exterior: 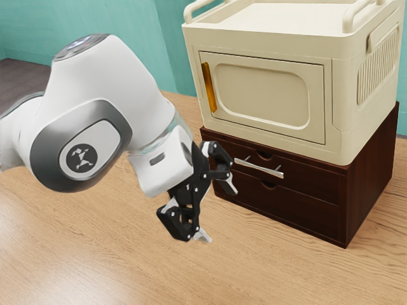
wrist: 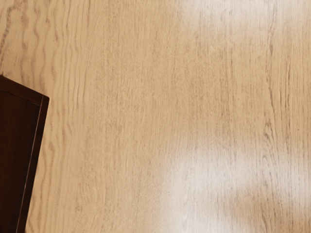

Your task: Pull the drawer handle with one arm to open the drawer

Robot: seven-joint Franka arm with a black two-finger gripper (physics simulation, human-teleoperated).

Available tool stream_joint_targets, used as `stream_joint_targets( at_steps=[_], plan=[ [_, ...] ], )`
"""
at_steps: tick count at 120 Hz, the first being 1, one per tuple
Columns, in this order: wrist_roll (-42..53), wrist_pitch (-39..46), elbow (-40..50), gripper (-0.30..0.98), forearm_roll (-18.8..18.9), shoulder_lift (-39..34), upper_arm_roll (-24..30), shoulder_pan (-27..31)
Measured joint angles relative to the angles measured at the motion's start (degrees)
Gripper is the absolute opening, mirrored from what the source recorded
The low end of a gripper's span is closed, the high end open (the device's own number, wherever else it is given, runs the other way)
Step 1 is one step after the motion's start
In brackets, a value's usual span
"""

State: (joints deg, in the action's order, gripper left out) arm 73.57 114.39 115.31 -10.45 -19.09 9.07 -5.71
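Wood, metal, plastic

Near the gripper (exterior: 219, 213): shiny metal handle (exterior: 259, 167), smooth dark wooden drawers (exterior: 305, 199), cream box (exterior: 261, 95) like dull plastic. Under it: streaky wooden table (exterior: 273, 273), shiny in spots.

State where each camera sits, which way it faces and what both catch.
Exterior view: at the arm's side, looking obliquely down on the table, cream box and dark drawers; the arm and its open gripper show.
Wrist view: on the arm's hand, facing down at the table, one corner of the drawers at the picture's edge.
Shared: the table and drawers.
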Motion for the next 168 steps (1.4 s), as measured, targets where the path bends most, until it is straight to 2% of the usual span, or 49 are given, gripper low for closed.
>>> stream_joint_targets(
  at_steps=[22, 52, 104, 134, 168],
  plan=[
    [-1.3, 4.1, 0.2, 0.69, 0.1, 1.3, 0.8, 0.3],
    [-2.7, 8.3, -1.1, 0.69, 2.2, 5.4, 0.6, 2.3],
    [-3.6, 12.3, -2.2, 0.68, 10.1, 7.9, 0.6, 2.4],
    [-3.8, 13.3, -2.2, 0.68, 12.1, 9.6, 0.7, 2.4],
    [-4.0, 14.7, -4.7, 0.68, 12.6, 12.4, 0.5, 2.4]
  ],
)
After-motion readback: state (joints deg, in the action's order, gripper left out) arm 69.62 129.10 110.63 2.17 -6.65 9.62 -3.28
